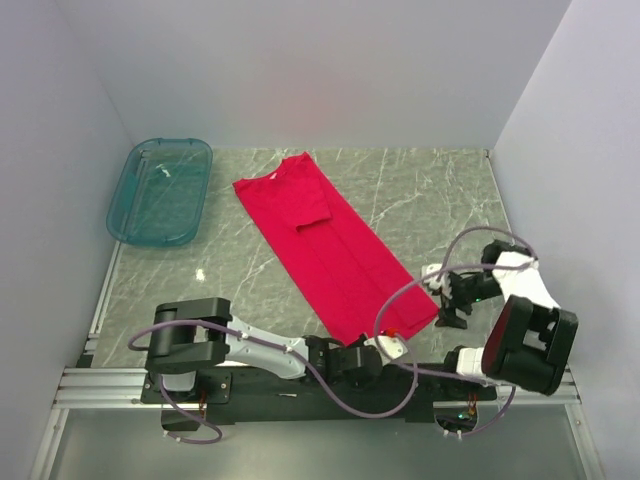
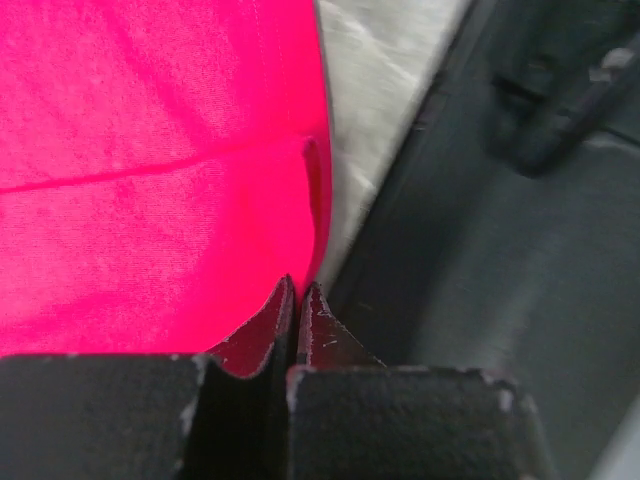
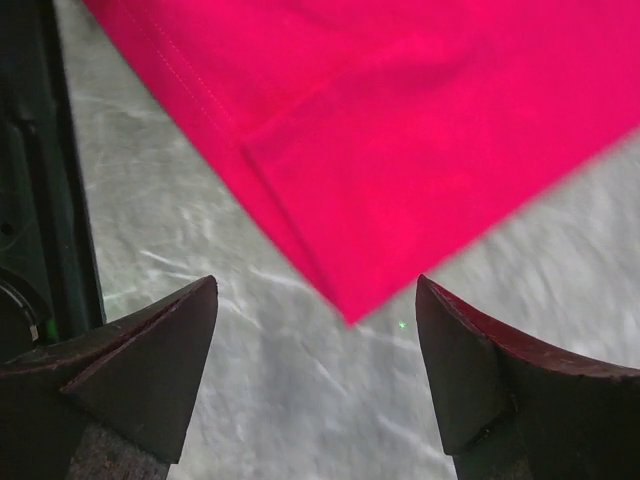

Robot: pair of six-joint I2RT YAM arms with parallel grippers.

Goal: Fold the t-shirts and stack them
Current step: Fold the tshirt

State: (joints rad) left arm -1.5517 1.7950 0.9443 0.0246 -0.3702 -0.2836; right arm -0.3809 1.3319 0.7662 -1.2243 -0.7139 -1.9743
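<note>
White walls are closing in a grey, marble-veined counter (image 1: 440,190) on three sides, and an aluminium rail (image 1: 100,385) is running along its near edge, carrying both arm bases.

The red t-shirt (image 1: 320,240) is lying flat on the counter as a long, narrow band. It is running diagonally from the middle of the far edge, where its round neck is pointing, down toward the right part of the near edge. One short sleeve is lying folded in over the body.

The translucent teal tub (image 1: 160,200) is sitting at the far left corner, well apart from the shirt.

The left arm (image 1: 260,352) is stretching low along the near edge toward the right. The right arm (image 1: 525,340) is bending in from the right edge of the counter.

The left claw (image 1: 385,340) is sitting at the shirt's near end. In its wrist view the left claw (image 2: 298,300) is pressed tight together, its tips pinching the edge of the red cloth just beside the bare counter.

The right claw (image 1: 447,300) is hanging near the right side of the shirt's near end. Its own camera is showing the right claw (image 3: 315,285) spread wide and holding nothing, with a hemmed corner of the shirt and bare counter lying between its two dark fingers (image 3: 150,355).
</note>
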